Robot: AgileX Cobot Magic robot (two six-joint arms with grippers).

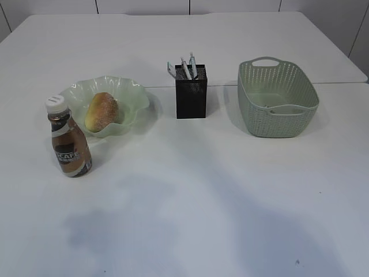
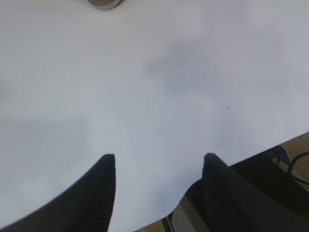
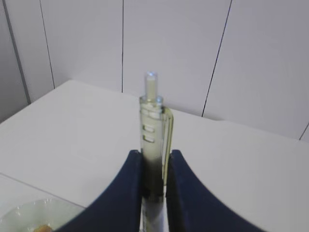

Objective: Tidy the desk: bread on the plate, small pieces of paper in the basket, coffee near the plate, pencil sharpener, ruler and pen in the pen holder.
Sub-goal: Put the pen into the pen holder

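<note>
The bread (image 1: 102, 111) lies on the pale green plate (image 1: 130, 91) at the left of the desk (image 1: 190, 190). The coffee (image 1: 70, 145) stands upright just in front of the plate. The black pen holder (image 1: 191, 99) holds pens (image 1: 192, 63), and a clear strip, likely the ruler (image 1: 169, 69), is at its left corner. The basket (image 1: 277, 98) stands to the right. My right gripper (image 3: 155, 152) is shut on an upright clear pen (image 3: 153, 116), high above the plate (image 3: 29, 215). My left gripper (image 2: 159, 155) hangs open over bare desk. The pencil sharpener and small pieces of paper are out of view.
Neither arm shows in the exterior view. The desk's front edge (image 2: 251, 154) runs just by my left gripper's right finger, with dark cables and floor beyond it. A round grey object (image 2: 102, 3) is cut off at the top of the left wrist view.
</note>
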